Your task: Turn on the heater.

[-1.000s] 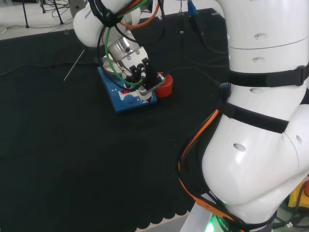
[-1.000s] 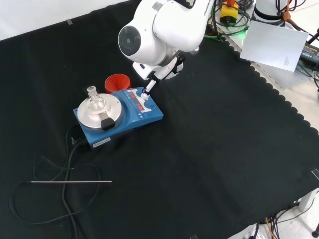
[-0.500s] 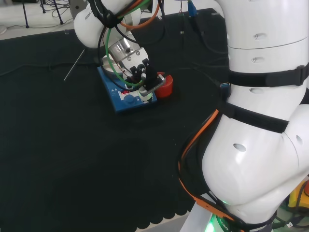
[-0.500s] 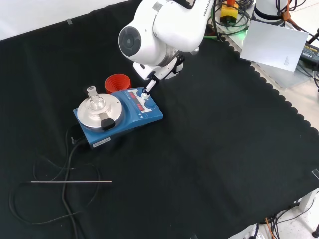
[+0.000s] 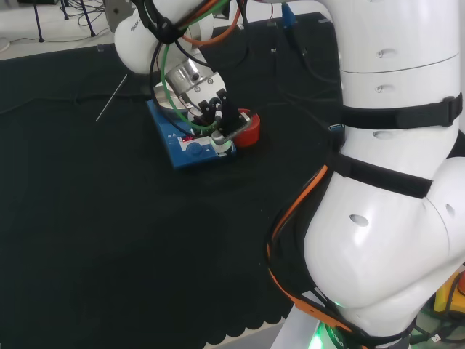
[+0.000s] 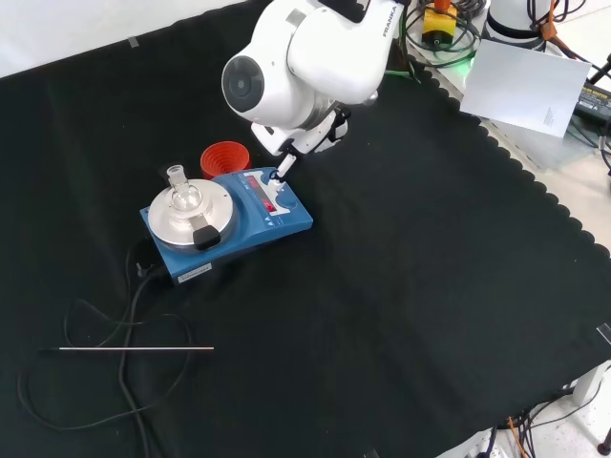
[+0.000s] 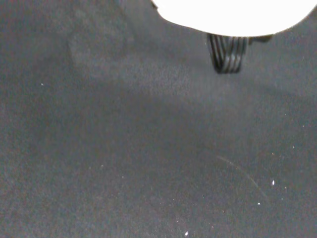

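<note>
- The hand point(image 6: 304, 145) reaches down from under the arm's white link in the front view, with one straight finger point(image 6: 283, 169) pointing at the control panel of the heater point(image 6: 286, 215); its tip sits on or just above the panel. It holds nothing.
- In the head view the hand point(image 5: 218, 116) hangs over the right end of the heater point(image 5: 185, 149), its dark fingers partly bent above the panel beside the red display.
- The heater is a blue box near the middle-left of the black cloth point(image 6: 430, 286) in the front view, with a round silver plate point(image 6: 177, 218) on its left part and the panel on its right.
- A small clear glass flask point(image 6: 181, 191) stands on the plate.
- A red ribbed ring point(image 6: 225, 157) sits just behind the heater in the front view.
- A black cable point(image 6: 134, 305) runs from the heater's left end and loops over the cloth.
- A thin metal rod point(image 6: 134, 348) lies across the cable loops, well apart from the heater.
</note>
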